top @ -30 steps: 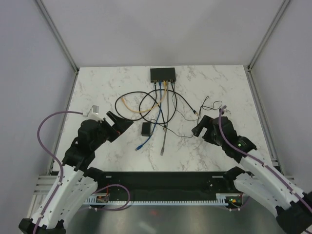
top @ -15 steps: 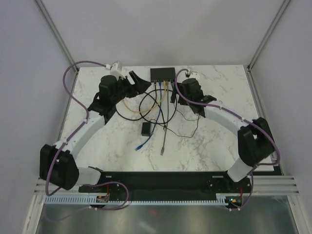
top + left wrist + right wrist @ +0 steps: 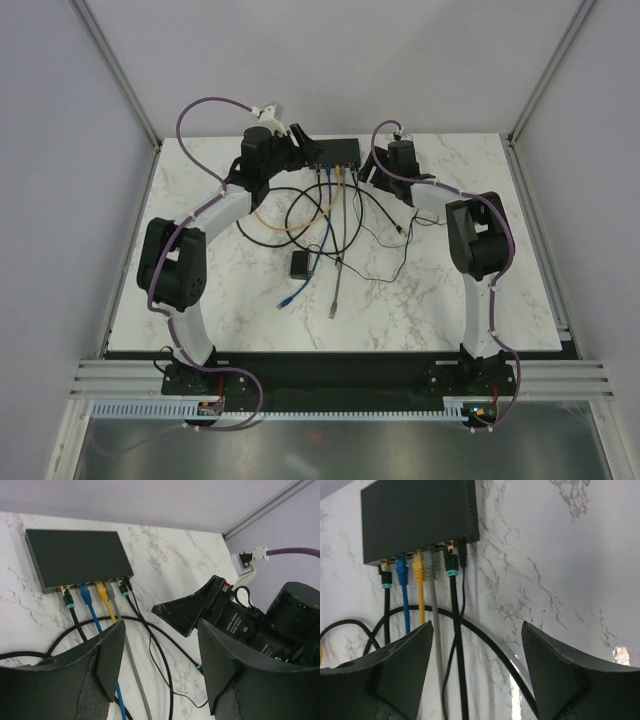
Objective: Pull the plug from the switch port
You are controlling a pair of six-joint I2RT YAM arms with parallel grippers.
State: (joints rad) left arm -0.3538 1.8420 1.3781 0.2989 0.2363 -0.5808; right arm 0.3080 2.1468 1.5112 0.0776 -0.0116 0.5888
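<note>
table (image 3: 240, 300): white marble top | walls (image 3: 330, 60): plain pale grey | corner rails (image 3: 115, 70): aluminium | light: soft, even

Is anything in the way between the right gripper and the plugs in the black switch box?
Nothing solid shows. The right gripper, jaws open, faces the row of coloured plugs in the flat black rectangular switch; only their own cables trail over the white marble tabletop between.

Switch (image 3: 75, 555), row of plugs (image 3: 102, 591) seated; left gripper (image 3: 161, 632) jaws apart.
</note>
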